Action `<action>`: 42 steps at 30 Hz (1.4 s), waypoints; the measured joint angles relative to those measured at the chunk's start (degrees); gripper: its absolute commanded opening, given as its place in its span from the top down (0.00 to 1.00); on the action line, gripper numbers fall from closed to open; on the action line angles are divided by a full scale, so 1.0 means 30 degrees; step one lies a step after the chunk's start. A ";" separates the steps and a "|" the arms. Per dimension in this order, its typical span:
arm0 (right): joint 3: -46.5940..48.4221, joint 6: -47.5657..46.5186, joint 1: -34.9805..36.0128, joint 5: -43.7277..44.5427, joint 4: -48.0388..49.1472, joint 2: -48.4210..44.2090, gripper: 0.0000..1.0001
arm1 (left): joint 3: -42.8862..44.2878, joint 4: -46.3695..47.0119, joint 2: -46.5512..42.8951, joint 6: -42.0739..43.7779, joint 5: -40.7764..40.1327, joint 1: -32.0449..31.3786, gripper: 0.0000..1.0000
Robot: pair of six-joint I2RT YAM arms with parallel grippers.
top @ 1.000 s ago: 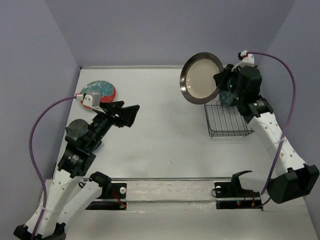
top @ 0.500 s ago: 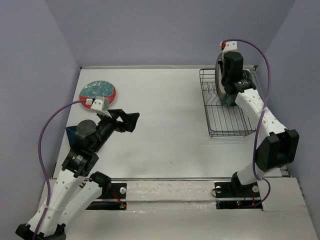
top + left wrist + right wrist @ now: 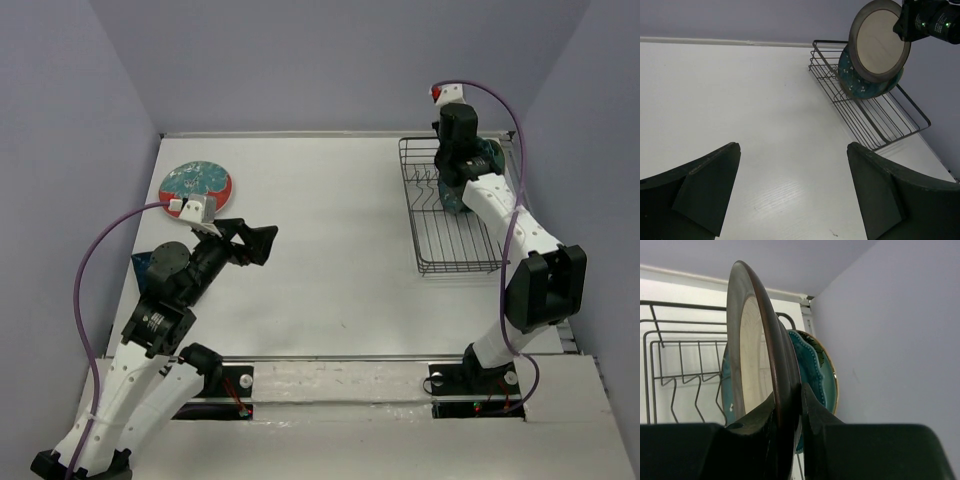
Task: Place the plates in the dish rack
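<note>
right claw [image 3: 788, 412] pinches the brown-rimmed plate [image 3: 754, 352] upright over the dish rack [image 3: 452, 242] at the tabletop's far right corner; released off-slot, it could topple against the teal plate [image 3: 817, 367]. left claw [image 3: 792, 155] wide, empty.

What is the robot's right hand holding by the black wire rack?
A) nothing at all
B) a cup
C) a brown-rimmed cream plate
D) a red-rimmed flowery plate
C: the right gripper pinches the rim of the brown-rimmed cream plate, which it holds upright at the black wire dish rack. The red-rimmed flowery plate lies flat on the far side, away from it.
</note>
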 measured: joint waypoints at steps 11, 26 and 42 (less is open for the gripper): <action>-0.0488 0.0109 0.0000 0.0240 0.1151 0.0000 0.93 | 0.0000 0.0000 0.0000 0.0000 -0.0015 0.0000 0.01; -0.2601 0.2339 -0.0291 -0.0874 0.1435 0.1384 0.86 | 0.0000 -0.0007 0.0000 0.0007 -0.0219 0.0007 0.01; -0.1705 0.6900 -0.0605 -0.3286 0.0379 -0.0852 0.16 | 0.0000 -0.0029 0.0459 -0.0022 -0.0612 0.0204 0.01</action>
